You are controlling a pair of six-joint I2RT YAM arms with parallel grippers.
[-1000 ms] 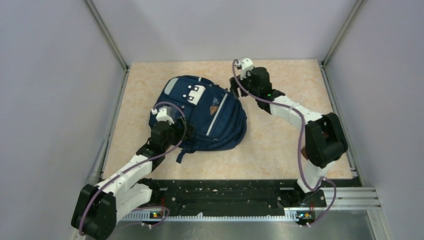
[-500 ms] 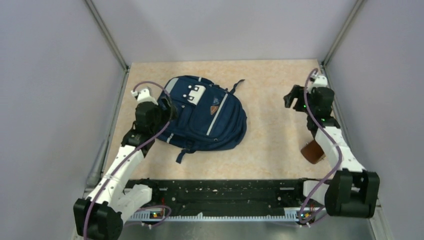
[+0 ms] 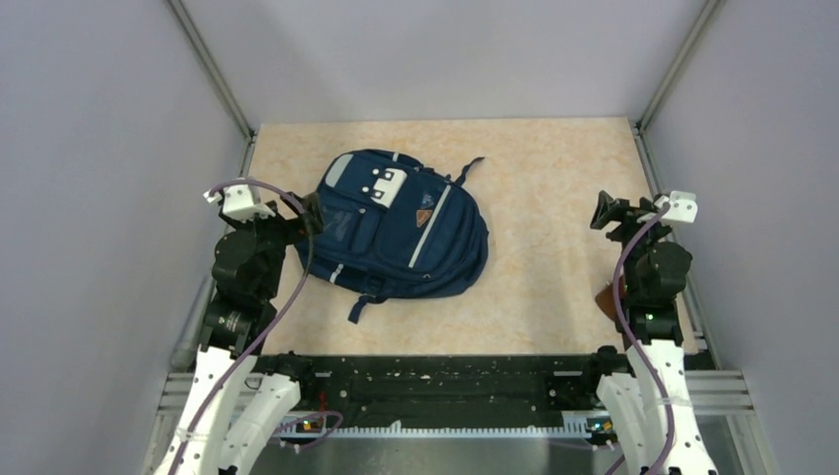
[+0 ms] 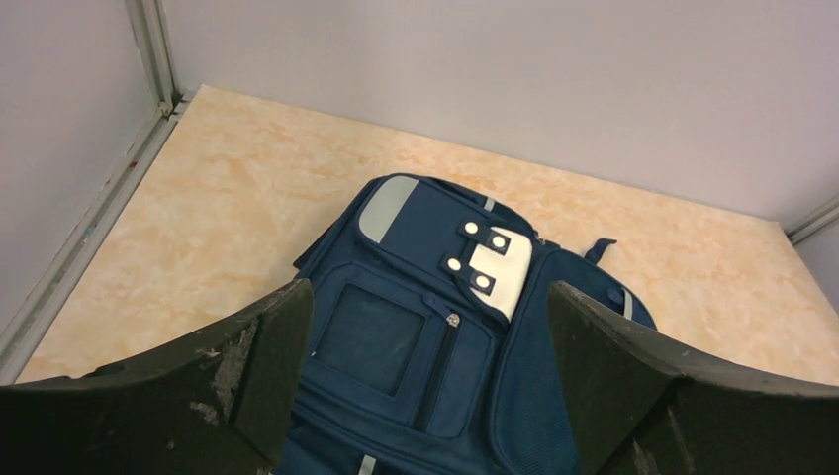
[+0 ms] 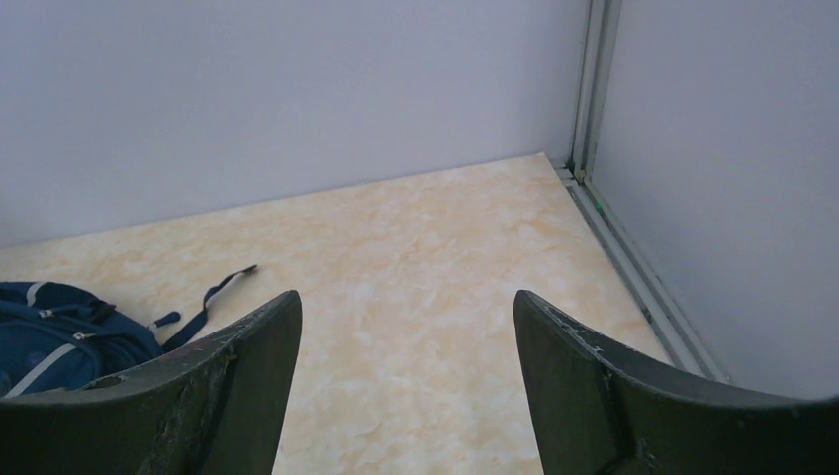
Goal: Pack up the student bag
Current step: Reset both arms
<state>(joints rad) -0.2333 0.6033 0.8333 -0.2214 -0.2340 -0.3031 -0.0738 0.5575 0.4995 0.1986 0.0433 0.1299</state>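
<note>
The student bag [image 3: 406,233], navy blue with a white strap patch and pale stripes, lies flat in the middle of the table. A loose strap [image 3: 470,166] trails off its far right corner. My left gripper [image 3: 309,211] hovers at the bag's left edge, open and holding nothing. In the left wrist view the student bag [image 4: 445,327] and its front pocket show between the spread fingers of the left gripper [image 4: 430,297]. My right gripper [image 3: 605,210] is open over bare table near the right wall, well clear of the bag. The right wrist view shows the right gripper [image 5: 406,297] empty, with the student bag [image 5: 59,336] at far left.
A brown object [image 3: 605,302] lies on the table beside the right arm, partly hidden by it. Grey walls with metal rails [image 3: 233,198] close the table on the left, far and right sides. The black mounting rail [image 3: 445,381] runs along the near edge.
Both arms have risen and moved outward: the left from the bag's near-left corner to its left edge, the right from the bag's far right corner to the right wall. The strap now lies loose.
</note>
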